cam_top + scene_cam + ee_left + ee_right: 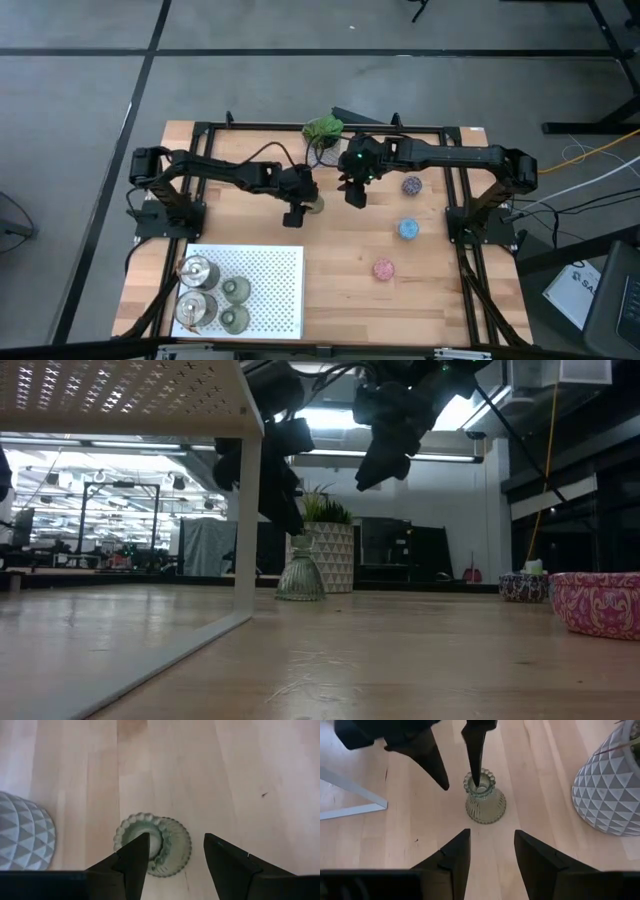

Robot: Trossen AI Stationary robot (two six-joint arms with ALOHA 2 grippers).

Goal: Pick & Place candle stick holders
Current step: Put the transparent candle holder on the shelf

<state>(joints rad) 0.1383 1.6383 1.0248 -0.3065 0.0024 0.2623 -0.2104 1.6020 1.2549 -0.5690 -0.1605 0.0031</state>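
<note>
An olive-grey ribbed glass candle stick holder (486, 805) stands upright on its wide foot on the wooden table (350, 290), beside the plant's white pot. My left gripper (461, 786) is open above it, slanting down; one fingertip is at the holder's mouth and the other stands outside it. My right gripper (492, 850) hovers open a little higher, on the holder's right (355, 190), with nothing between its fingers. A speckled purple holder (412, 185), a blue one (408, 229) and a pink one (384, 269) stand on the table's right part. My left gripper comes at the holder from above, slanting down. One fingertip (476, 775) reaches into its beaded mouth (490, 777); the other (437, 770) stands outside, apart from the neck. Whether the inner finger touches the glass, I cannot tell. The holder stands upright on the table.
A white perforated shelf (270, 290) on thin legs stands at the near left, carrying two silver holders (197, 272) and two olive-grey ones (237, 290). The green plant in its faceted white pot (607, 790) stands close behind the holder. Black frame rails run along the table's edges.
</note>
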